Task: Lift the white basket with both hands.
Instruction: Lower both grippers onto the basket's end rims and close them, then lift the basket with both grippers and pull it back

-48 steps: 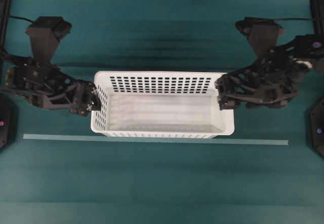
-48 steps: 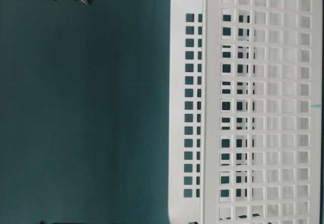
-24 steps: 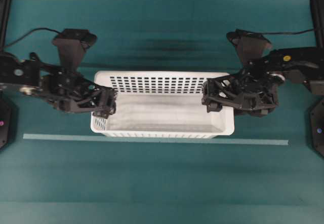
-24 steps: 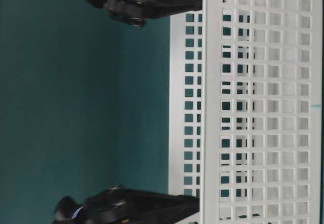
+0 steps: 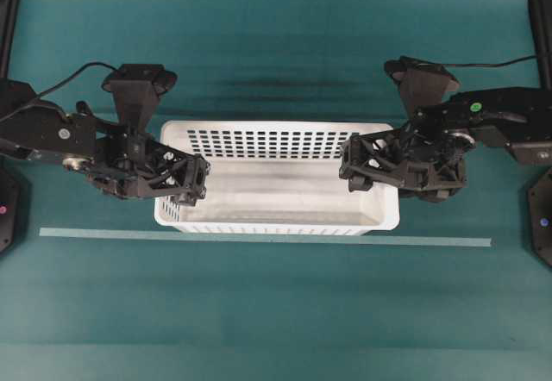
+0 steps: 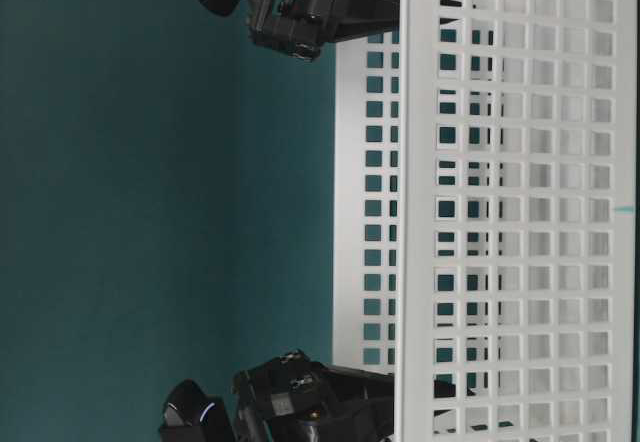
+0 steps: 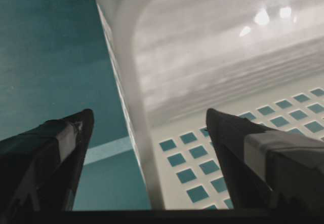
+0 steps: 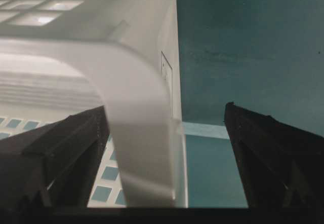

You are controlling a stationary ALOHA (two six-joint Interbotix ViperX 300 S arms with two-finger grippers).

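Observation:
The white basket (image 5: 276, 229) stands on the teal table, long side across the overhead view. My left gripper (image 5: 198, 183) is open over its left end wall. In the left wrist view the gripper (image 7: 149, 113) straddles the basket's rim (image 7: 132, 97), one finger outside, one finger (image 7: 238, 148) inside by the slotted wall. My right gripper (image 5: 349, 167) is open over the right end wall. In the right wrist view the gripper (image 8: 166, 107) straddles the rim (image 8: 136, 133) the same way. The table-level view shows the basket (image 6: 500, 202) with an arm at each end.
A pale tape strip (image 5: 259, 238) runs across the table just in front of the basket. Black arm bases (image 5: 542, 226) stand at the far left and right edges. Teal table surface (image 5: 276, 312) lies all around the basket.
Both grippers have moved inward from beside the basket's ends and now sit over the end walls, jaws astride the rims. The basket has not moved.

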